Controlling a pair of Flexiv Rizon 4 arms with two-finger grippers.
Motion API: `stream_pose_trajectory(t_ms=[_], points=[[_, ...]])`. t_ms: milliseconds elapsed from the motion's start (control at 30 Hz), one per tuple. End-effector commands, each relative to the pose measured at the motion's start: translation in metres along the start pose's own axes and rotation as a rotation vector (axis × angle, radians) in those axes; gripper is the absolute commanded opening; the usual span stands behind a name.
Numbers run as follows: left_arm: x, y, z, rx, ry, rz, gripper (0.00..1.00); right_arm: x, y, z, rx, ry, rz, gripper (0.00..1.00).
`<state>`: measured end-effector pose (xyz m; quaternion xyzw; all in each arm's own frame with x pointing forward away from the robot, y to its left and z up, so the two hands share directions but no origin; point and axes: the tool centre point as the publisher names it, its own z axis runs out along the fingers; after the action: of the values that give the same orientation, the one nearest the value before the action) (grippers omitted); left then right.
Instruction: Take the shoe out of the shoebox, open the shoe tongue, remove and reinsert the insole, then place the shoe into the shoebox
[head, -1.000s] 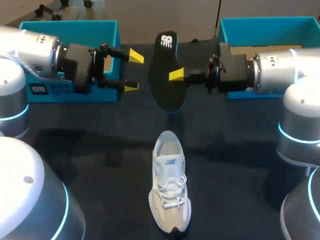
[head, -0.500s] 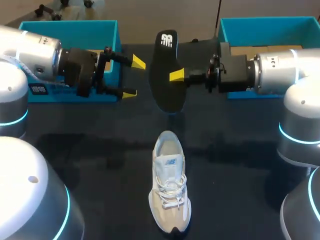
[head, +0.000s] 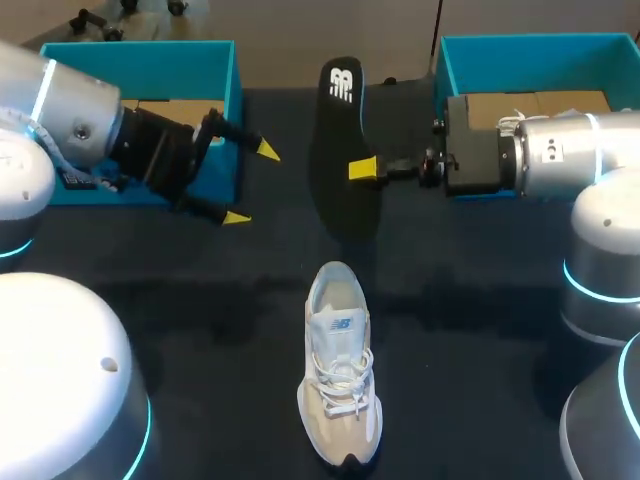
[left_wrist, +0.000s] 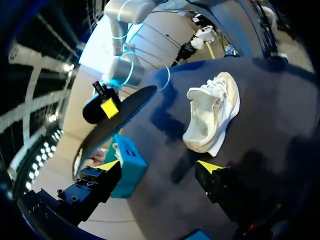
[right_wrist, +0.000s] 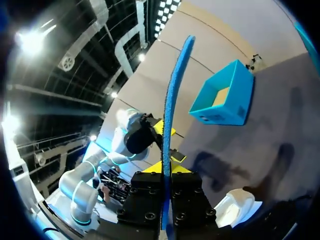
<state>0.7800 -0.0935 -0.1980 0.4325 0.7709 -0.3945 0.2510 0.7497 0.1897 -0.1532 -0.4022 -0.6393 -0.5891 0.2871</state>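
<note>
Head view shows my right gripper (head: 360, 168) clamped on the black foam insole (head: 338, 140), 1 finger hidden behind it; my left gripper (head: 252, 184) gapes wide, empty; the white lace-up sneaker (head: 340, 385) rests on the dark table (head: 200, 330).

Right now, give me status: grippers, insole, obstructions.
Right gripper shut on insole, held on edge. Left gripper open, empty. Shoe sits clear of both; nothing in the way.

Blue-edged insole (right_wrist: 172, 115) edge-on in the right gripper (right_wrist: 166, 167), 1 teal shoebox (right_wrist: 225, 97) ahead, white shoe (right_wrist: 237, 205) beside it.
</note>
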Motion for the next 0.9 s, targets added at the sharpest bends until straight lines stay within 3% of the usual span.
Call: stream_pose_trajectory(t_ms=[33,133,633,700,900], points=[[0.006,-0.004,-0.003,-0.034,0.154,-0.146,1.0,-0.003,-0.003,0.006,-0.009,-0.01,-0.023,0.0],[0.013,-0.004,-0.001,-0.065,0.206,-0.197,1.0,-0.009,-0.005,0.005,-0.038,-0.068,-0.06,0.0],[0.013,-0.004,-0.001,-0.065,0.206,-0.197,1.0,-0.01,-0.007,0.006,-0.038,-0.075,-0.082,0.0],[0.023,-0.004,0.005,-0.071,0.278,-0.263,1.0,-0.014,-0.014,0.01,-0.058,-0.1,-0.118,0.0],[0.044,-0.007,0.009,-0.2,0.327,-0.392,1.0,-0.025,-0.023,0.014,-0.061,-0.1,-0.195,0.0]])
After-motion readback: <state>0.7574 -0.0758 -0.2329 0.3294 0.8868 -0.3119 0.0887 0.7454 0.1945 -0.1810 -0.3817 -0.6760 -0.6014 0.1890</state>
